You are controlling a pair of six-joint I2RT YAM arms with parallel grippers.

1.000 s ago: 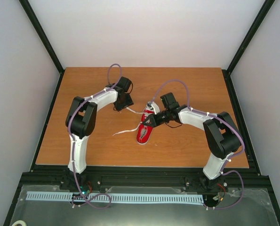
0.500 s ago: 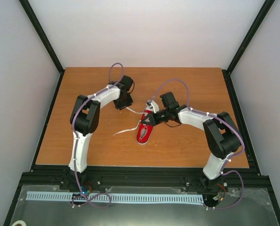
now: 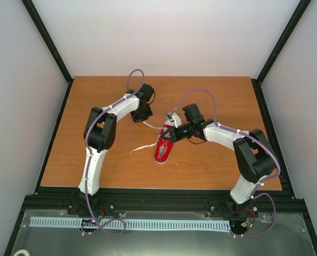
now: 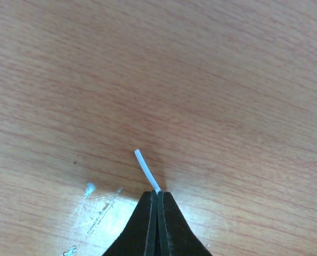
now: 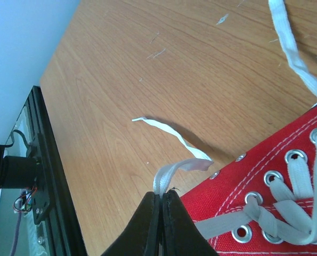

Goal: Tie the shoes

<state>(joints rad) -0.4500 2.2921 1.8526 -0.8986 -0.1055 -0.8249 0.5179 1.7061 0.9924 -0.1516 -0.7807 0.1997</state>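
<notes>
My left gripper (image 4: 157,196), fully closed, pinches one lace end (image 4: 145,166) — my right gripper (image 5: 161,196) likewise clamps the second lace (image 5: 171,170) beside the sneaker (image 5: 230,184).

A small red canvas sneaker (image 3: 163,150) is seen standing on its sole near the centre of the table (image 3: 211,101), toe turned toward 12 o'clock and heel toward 6. White flat laces (image 5: 260,213) are threaded through metal eyelets (image 5: 293,156) and lie loose. One lace end (image 3: 154,126) is stretched toward 10 o'clock, its tip (image 4: 146,169) pinched in the left gripper (image 4: 157,193). The other lace end (image 5: 171,169) is pinched by the right gripper (image 5: 161,194), its tail (image 5: 166,129) laid on the table toward 8 o'clock.
</notes>
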